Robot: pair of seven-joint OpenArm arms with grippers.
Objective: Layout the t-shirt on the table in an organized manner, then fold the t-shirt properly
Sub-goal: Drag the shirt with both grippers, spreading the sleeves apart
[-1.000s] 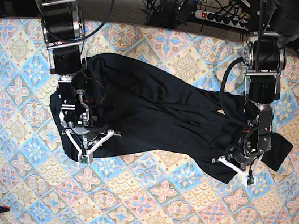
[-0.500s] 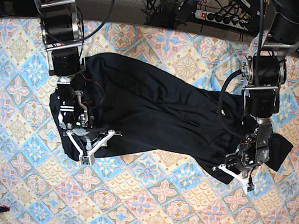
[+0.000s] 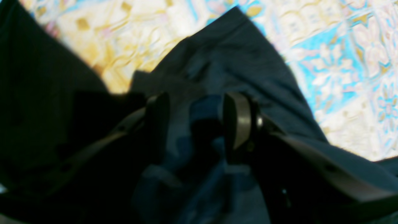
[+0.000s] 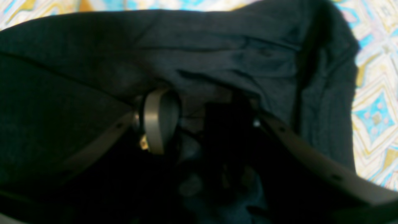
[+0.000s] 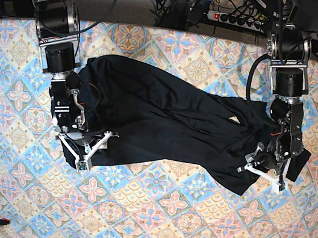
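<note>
Both arms have risen a little; left gripper (image 3: 196, 124) and right gripper (image 4: 202, 121) now parted over crumpled black long-sleeved t-shirt (image 5: 165, 117), gripping nothing; pastel diamond-patterned table (image 5: 178, 220) bare nearside

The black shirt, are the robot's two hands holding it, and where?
Neither seems to hold it. Both the left gripper and right gripper have their jaws apart over the t-shirt, fabric lying loose between them.

Both wrist views are blurred; the t-shirt (image 3: 224, 62) fabric hides the table (image 3: 342, 62) beneath.
</note>
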